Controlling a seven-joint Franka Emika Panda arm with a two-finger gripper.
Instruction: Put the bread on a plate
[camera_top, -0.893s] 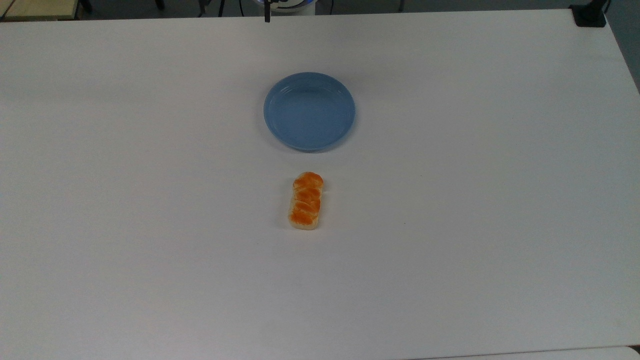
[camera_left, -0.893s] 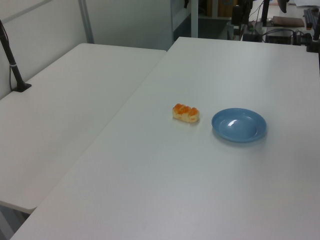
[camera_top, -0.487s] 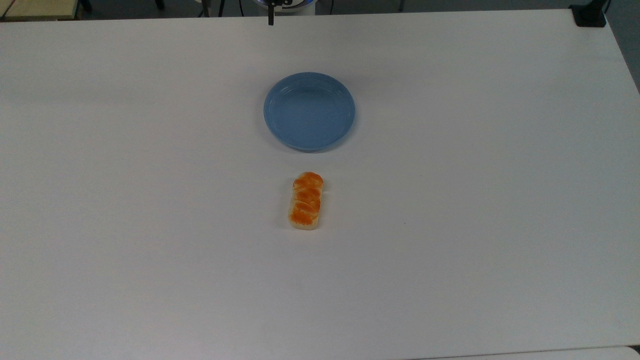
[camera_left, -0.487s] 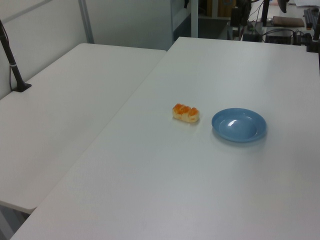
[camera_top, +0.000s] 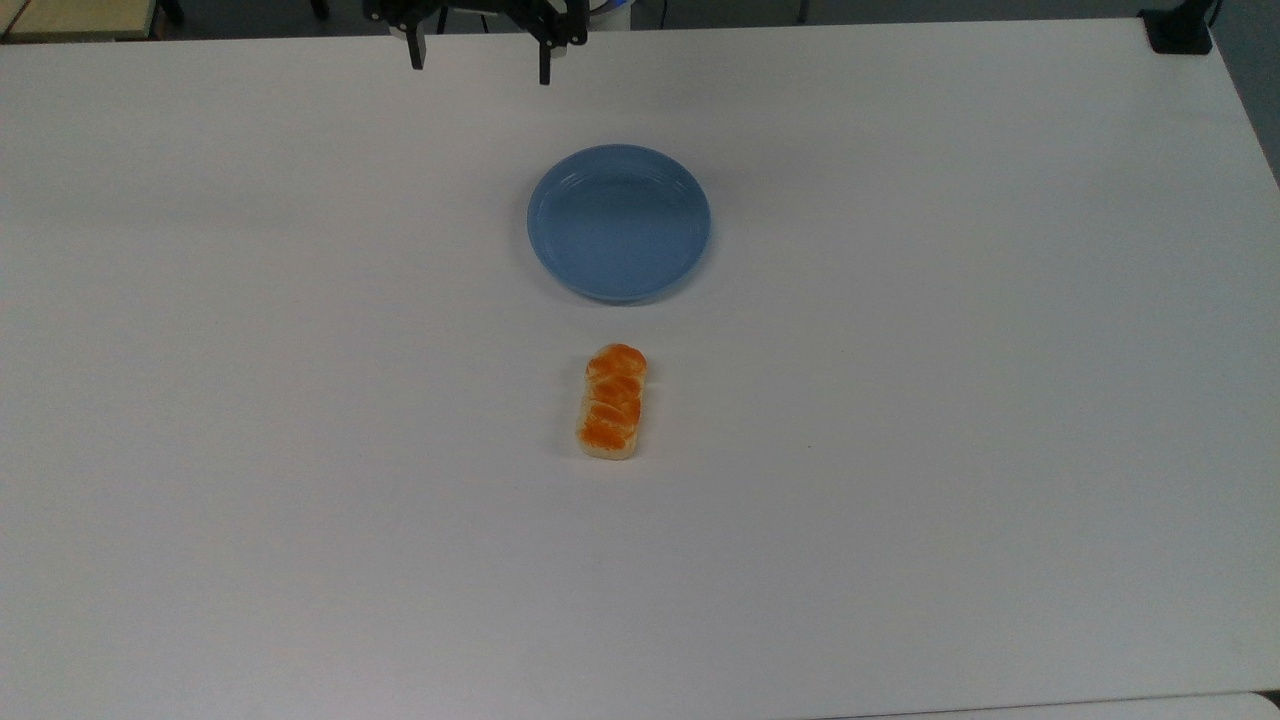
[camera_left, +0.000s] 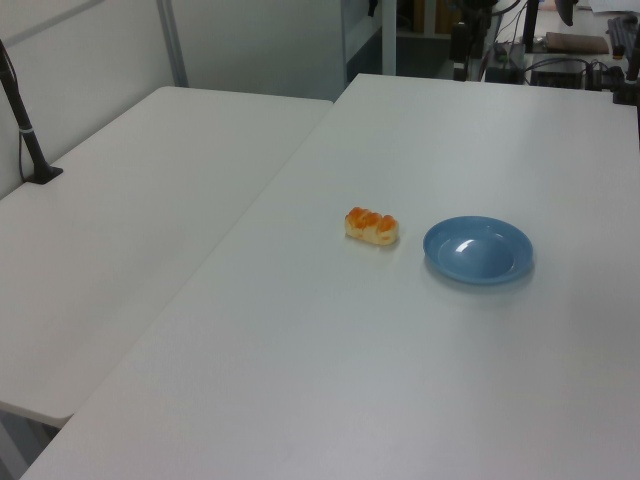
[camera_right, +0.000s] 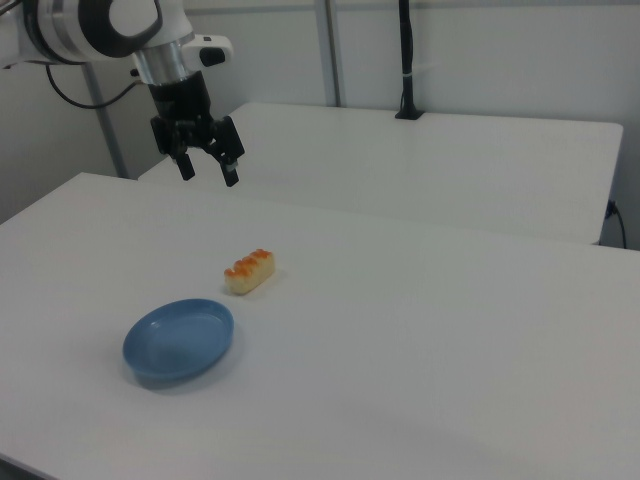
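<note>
The bread (camera_top: 612, 402), a small orange-topped loaf, lies flat on the white table (camera_top: 950, 400), a short way below the plate in the top view. The light-blue plate (camera_top: 619, 222) is bare. My gripper (camera_top: 480, 55) hangs open over the table's far edge, above and left of the plate in the top view, holding nothing. In the right view the gripper (camera_right: 207, 168) is in the air, well above and behind the bread (camera_right: 249, 271) and the plate (camera_right: 179, 341). The left view shows the bread (camera_left: 372, 226) just left of the plate (camera_left: 478, 250).
A black clamp (camera_top: 1180, 30) sits at the table's top right corner in the top view. A second white table (camera_left: 140, 210) adjoins this one, with a black pole (camera_left: 25, 130) on it. The same pole (camera_right: 405, 60) stands behind in the right view.
The gripper has come further into the top view from its upper edge, and both fingers now show spread apart. The bread and the plate have not moved.
</note>
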